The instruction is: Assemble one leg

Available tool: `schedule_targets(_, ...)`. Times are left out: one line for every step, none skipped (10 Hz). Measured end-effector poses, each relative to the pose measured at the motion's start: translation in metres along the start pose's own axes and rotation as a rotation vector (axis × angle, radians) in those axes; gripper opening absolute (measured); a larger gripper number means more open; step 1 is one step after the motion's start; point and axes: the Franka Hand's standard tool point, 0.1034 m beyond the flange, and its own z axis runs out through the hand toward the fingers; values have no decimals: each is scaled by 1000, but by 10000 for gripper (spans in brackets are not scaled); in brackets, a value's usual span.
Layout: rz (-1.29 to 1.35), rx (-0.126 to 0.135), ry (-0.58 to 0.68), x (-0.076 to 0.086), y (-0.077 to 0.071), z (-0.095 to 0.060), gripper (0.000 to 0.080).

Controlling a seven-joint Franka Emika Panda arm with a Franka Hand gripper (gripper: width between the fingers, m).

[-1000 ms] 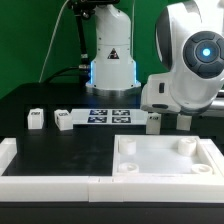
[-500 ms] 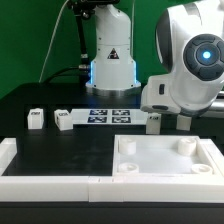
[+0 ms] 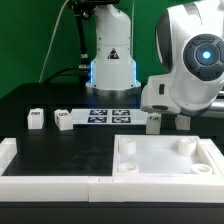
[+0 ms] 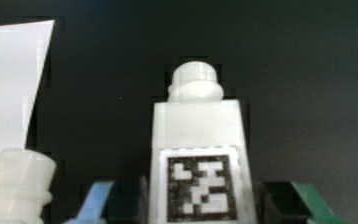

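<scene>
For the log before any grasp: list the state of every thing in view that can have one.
Small white stubby plastic leg with square tag: on the black table, ungripped.
Two-finger gripper: open, straddling that leg with gaps showing.
Three more white legs: loose on the table, apart.
Large flat white square piece with corner sockets: flat, no leg fitted.

Glossy white arm (image 3: 172,95) with a glowing blue ring (image 3: 206,56).
</scene>
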Motion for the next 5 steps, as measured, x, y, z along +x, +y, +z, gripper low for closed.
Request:
schedule_targets(0,0,0,0,0,0,287)
schedule_targets(0,0,0,0,0,0,287)
schedule_targets(-4,-3,-2,-1,0,-2,287)
schedule_targets(-10,-3,4,-5,-1,-12,288)
schedule_targets(-13,10,22,-7,1,-24,288)
